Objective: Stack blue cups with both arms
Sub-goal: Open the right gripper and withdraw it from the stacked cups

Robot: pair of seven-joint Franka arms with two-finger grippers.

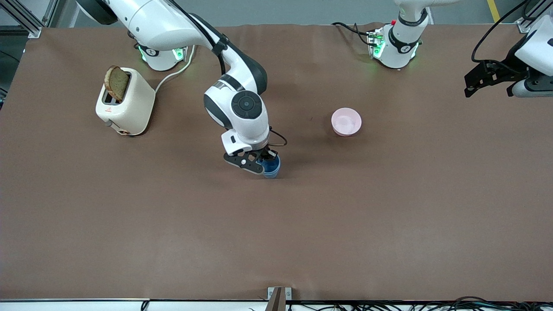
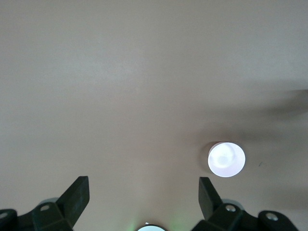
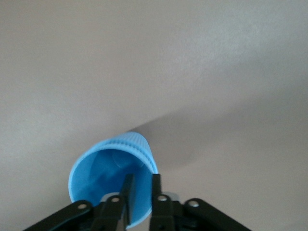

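One blue cup (image 1: 272, 167) shows near the middle of the table, low at the table's surface. My right gripper (image 1: 263, 163) is opening at its rim, one finger inside the cup and one outside the wall. In the right wrist view the cup (image 3: 103, 168) opens toward the camera with my right gripper (image 3: 142, 188) opening around its wall. I cannot make out a second blue cup as a separate thing. My left gripper (image 1: 488, 88) is open and empty, held up over the left arm's end of the table; it waits. In the left wrist view the left gripper (image 2: 143, 188) stands wide open over bare table.
A pink bowl (image 1: 346, 121) sits between the cup and the left arm's base; it also shows in the left wrist view (image 2: 226, 160). A cream toaster (image 1: 127, 106) with a bread slice (image 1: 116, 83) stands toward the right arm's end.
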